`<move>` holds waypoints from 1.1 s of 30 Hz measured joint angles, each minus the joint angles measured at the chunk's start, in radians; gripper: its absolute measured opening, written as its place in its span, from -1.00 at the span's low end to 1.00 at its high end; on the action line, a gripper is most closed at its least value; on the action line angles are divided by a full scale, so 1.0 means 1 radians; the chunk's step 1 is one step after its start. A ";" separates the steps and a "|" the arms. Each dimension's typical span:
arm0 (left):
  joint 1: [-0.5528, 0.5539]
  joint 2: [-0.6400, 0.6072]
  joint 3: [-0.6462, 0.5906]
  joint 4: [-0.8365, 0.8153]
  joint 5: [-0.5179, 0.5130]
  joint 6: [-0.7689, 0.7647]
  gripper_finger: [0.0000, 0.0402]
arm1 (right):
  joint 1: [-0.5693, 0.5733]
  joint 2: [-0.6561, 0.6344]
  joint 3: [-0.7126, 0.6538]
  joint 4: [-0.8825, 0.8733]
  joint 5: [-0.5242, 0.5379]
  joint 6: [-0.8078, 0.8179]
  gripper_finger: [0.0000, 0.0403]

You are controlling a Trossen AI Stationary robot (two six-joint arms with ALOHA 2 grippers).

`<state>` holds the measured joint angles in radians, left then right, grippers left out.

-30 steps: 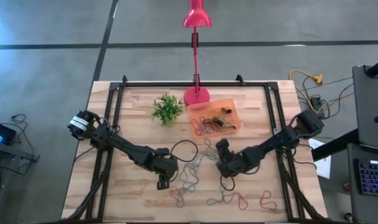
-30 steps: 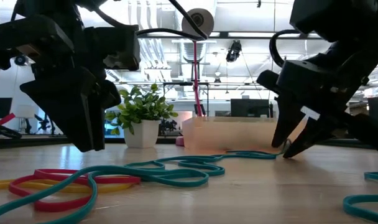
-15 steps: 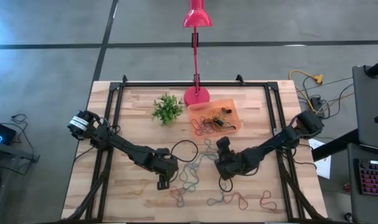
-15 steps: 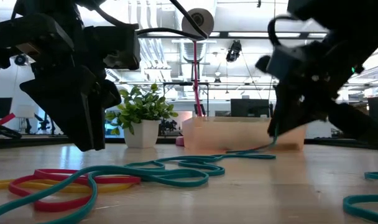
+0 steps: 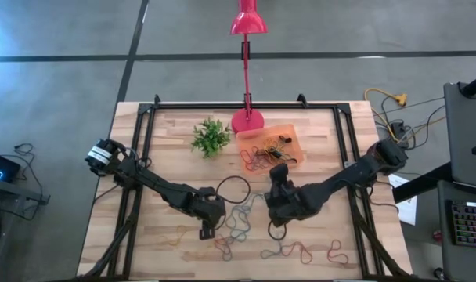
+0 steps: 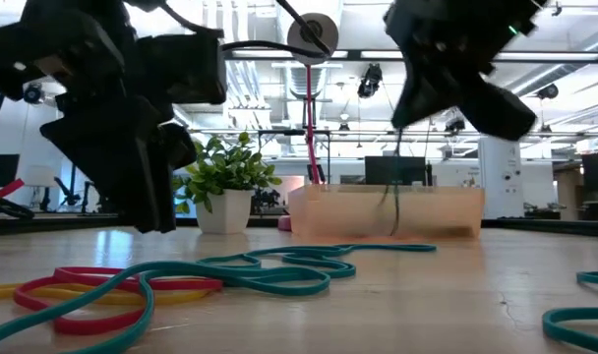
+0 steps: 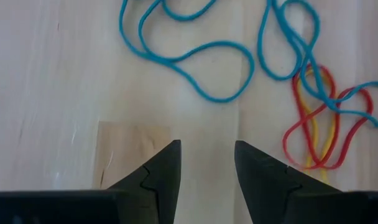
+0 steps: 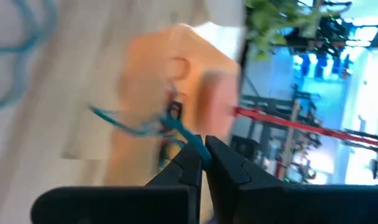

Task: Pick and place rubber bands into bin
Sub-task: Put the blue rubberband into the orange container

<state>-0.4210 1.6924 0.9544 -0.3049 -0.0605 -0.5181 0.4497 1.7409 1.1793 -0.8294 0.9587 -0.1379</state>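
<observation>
Partly blurred, right gripper (image 8: 202, 149) pinches teal band (image 8: 130, 124).

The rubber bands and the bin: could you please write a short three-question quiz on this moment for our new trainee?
1. True or false: the right pincer is shut on a teal rubber band.
2. Which pincer is open over the bare table? A) left B) right
3. Fill in: the orange bin stands beside the pink lamp base and already holds several ____.

Key
1. True; the band hangs from its closed tips, lifted off the table.
2. A; the left pincer stands open and empty beside the loose rubber bands.
3. Rubber bands.
</observation>
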 joint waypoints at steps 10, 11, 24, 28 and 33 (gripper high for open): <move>0.000 0.000 0.000 0.046 0.000 0.009 -0.33 | -0.144 -0.083 0.084 -0.133 0.039 -0.004 -0.96; 0.000 0.000 0.000 0.047 0.000 0.009 -0.33 | -0.164 -0.100 0.079 -0.133 0.039 -0.003 -0.96; 0.002 0.000 0.000 0.062 0.000 0.010 -0.33 | -0.435 -0.267 0.013 -0.061 -0.107 0.026 -0.96; 0.002 0.000 0.000 0.065 -0.001 0.010 -0.33 | -0.486 -0.288 -0.024 0.019 -0.210 0.023 -0.96; 0.002 0.000 0.000 0.068 -0.001 0.010 -0.33 | -0.542 -0.292 -0.096 0.100 -0.388 0.018 -0.95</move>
<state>-0.4191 1.6924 0.9543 -0.2370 -0.0612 -0.5083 -0.0922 1.4487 1.0834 -0.7298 0.5706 -0.1196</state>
